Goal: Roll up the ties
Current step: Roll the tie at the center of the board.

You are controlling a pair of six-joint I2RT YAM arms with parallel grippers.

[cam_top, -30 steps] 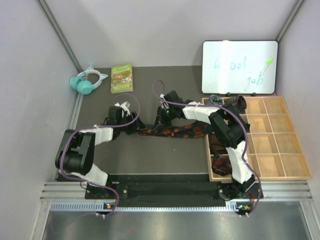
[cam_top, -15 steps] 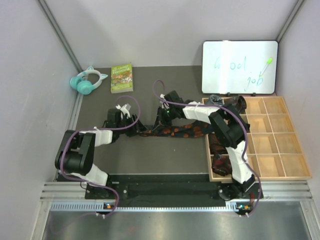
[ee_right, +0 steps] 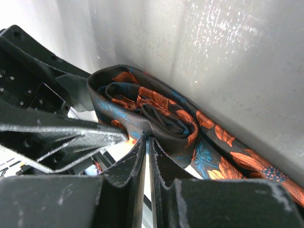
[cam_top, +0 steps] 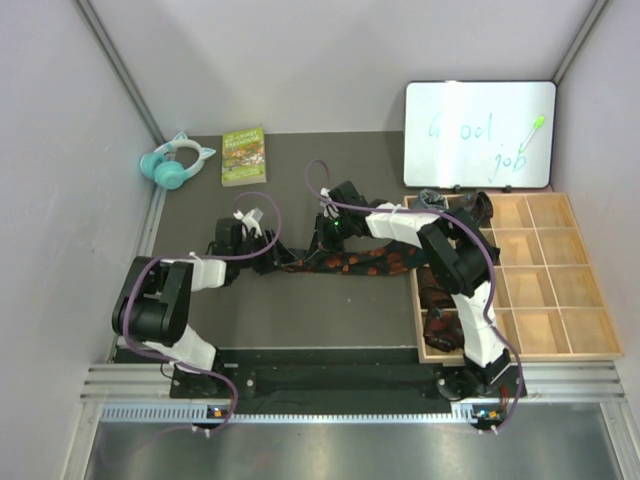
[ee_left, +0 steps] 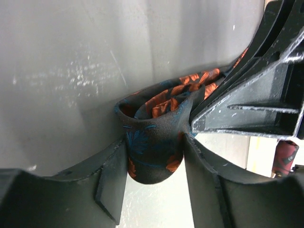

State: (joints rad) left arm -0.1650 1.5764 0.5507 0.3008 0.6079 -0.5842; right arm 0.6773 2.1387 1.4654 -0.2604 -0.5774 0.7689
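While the roll is only begun, I work well to the left of the wooden tray [cam_top: 540, 356], on the dark table [cam_top: 300, 320]. Farthest from the tray is my left gripper [cam_top: 270, 262]. Its two fingers [ee_left: 111, 178] stand on either side of the rolled end [ee_left: 152, 147] and press it, so I am grasping the small coil by its sides. A little nearer to the tray, my right gripper [cam_top: 326, 243] meets the same coil from the other side. Its jaws are pinched tight on a thin fold of fabric at the outer layer, as the right wrist view shows. From there the rest of the tie [cam_top: 365, 264], black with orange-red leaves, lies flat as a long strip toward the tray. Its far end I cannot make out.

I judge that the step in hand is the rolling itself, at an early stage: a few turns are made, and most of the length is not yet wound. The next move calls for turning the coil over the flat strip toward the tray, with one gripper holding the layers so that they do not spring open. The edges should stay in line, otherwise the roll may become a cone.
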